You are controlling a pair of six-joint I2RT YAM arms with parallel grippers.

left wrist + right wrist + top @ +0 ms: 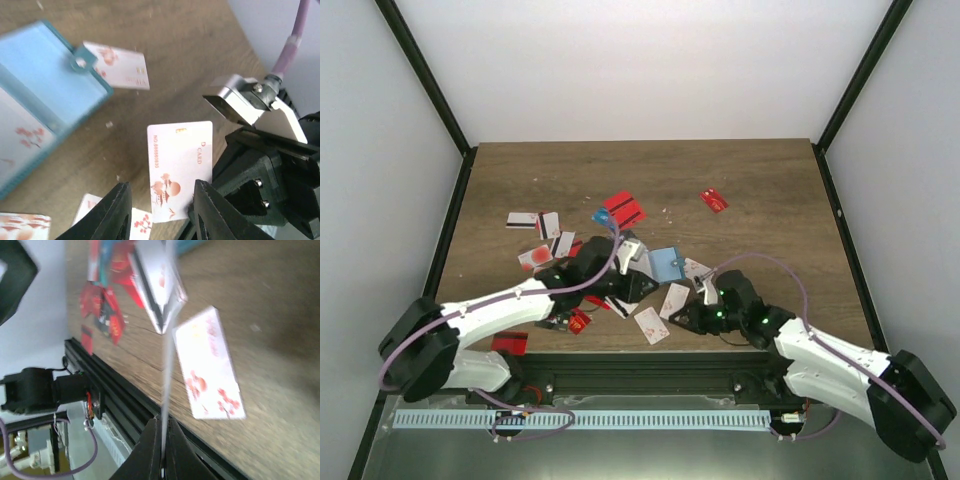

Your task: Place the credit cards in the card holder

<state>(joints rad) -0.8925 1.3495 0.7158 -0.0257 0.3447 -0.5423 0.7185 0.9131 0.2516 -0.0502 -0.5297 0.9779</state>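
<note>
My right gripper [162,440] is shut on the edge of a white credit card [167,340] with red marks, seen edge-on above the table. In the left wrist view this card [180,160] shows face-on, just beyond my left gripper [162,212], whose jaws stand apart with nothing clamped. The right gripper's black body [265,170] is at its right edge. The card holder [45,90], teal-blue with a light blue inside, lies open to the left. In the top view both grippers, left [642,288] and right [688,312], meet just in front of the card holder [665,262].
Loose white cards lie by the grippers [651,325] [120,70] [210,370]. Red cards [623,208] [714,200] and striped ones [525,220] are scattered farther back and to the left. A red card [510,343] sits by the black front rail [650,365].
</note>
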